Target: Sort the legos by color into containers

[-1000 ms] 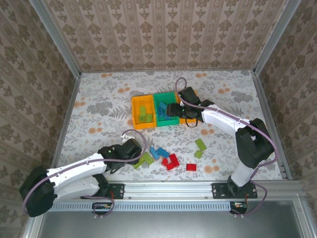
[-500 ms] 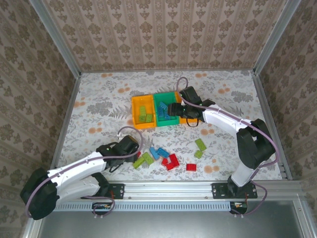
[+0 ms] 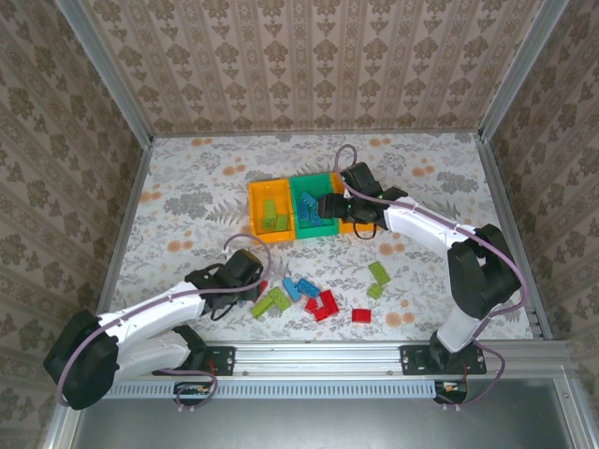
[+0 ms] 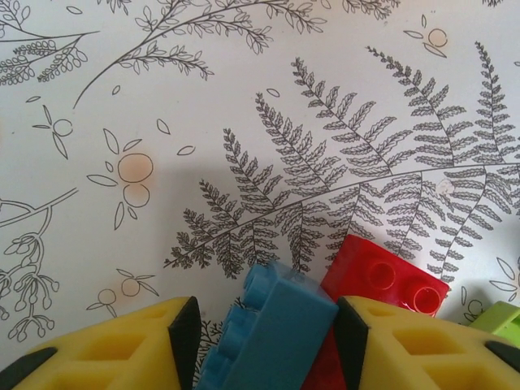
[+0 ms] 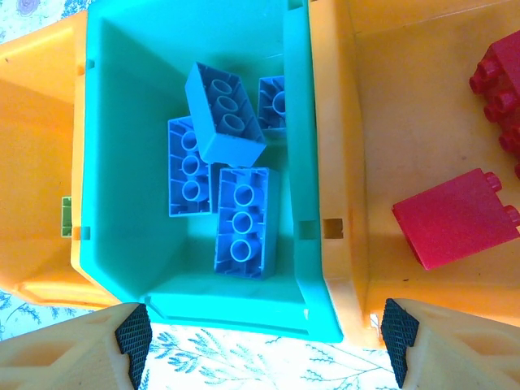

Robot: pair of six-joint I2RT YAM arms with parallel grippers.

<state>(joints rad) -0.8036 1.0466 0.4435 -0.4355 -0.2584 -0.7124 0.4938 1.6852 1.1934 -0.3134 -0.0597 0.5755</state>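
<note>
Top view, left pincer: the left pincer point(image 3: 255, 278) sits low over the table point(image 3: 187, 187), at the left edge of the loose bricks.
Top view, loose bricks: a cluster of loose bricks point(image 3: 301, 287) in lime, blue and red lies just to the right of the left pincer. Two lime pieces point(image 3: 379, 272) and a red piece point(image 3: 361, 315) lie farther right, well apart from it.
Top view, right pincer: the right pincer point(image 3: 323, 208) hangs over the near right part of the green bin point(image 3: 298, 187).
Top view, bins: the left orange bin point(image 3: 253, 201) touches the green bin on the side away from the right pincer. The right orange bin point(image 3: 348, 227) is mostly under that arm.
Left wrist view, pincer state: the jaws stand close on either side of a blue brick point(image 4: 272, 325). One pad point(image 4: 341, 333) touches it. Beside the other pad point(image 4: 185, 333) a sliver of table seems to show, so I cannot tell whether the brick is pinched.
Left wrist view, neighbours: a red brick point(image 4: 386, 276) lies just ahead of the fingertips, against the blue brick. A lime brick point(image 4: 500, 317) is beside the outer edge of one finger.
Right wrist view, pincer state: the jaws are spread wide with nothing between them. The fingertips point(image 5: 134, 329) straddle the green bin at its near wall.
Right wrist view, blue bricks: four blue bricks point(image 5: 245, 219) lie in the green bin, ahead of the fingertips and between them.
Right wrist view, red bricks: red bricks point(image 5: 459, 215) lie in the right orange bin, outside the span of the jaws.
Right wrist view, left orange bin: a sliver of lime point(image 5: 67, 215) shows at its wall.
</note>
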